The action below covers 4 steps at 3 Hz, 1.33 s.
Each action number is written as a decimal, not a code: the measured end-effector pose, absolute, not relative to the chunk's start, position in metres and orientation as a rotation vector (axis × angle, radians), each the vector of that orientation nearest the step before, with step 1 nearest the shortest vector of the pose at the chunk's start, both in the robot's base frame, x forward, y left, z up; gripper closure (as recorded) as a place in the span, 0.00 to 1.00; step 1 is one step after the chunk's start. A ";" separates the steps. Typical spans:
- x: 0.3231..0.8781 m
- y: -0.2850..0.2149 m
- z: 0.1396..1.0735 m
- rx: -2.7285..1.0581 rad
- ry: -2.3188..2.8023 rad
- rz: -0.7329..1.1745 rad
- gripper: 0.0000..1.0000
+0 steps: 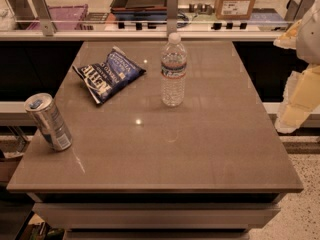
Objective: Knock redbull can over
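Observation:
The redbull can (49,122), slim and silver with blue patches and a pull-tab top, stands on its base near the left edge of the brown table (200,149). It leans up and to the left in the camera view. My gripper (289,118) hangs with the white and yellow arm at the far right, past the table's right edge. It is far from the can and touches nothing.
A blue chip bag (109,74) lies at the back left of the table. A clear water bottle (173,70) stands upright at the back middle. Behind the table runs a counter (150,34) with a cardboard box (236,1) and trays.

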<state>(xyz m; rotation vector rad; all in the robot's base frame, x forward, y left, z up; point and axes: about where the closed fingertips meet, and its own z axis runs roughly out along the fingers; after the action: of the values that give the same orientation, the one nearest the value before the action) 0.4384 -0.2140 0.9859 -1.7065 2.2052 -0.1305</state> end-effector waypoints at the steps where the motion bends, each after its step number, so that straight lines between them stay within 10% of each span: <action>1: 0.438 -0.213 0.987 -1.704 2.201 -0.131 0.00; 4: 0.445 -0.164 0.969 -1.658 1.963 0.176 0.00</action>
<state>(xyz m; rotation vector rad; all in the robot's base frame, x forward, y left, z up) 0.4445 -0.1641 0.9692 -1.6579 1.9625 0.1762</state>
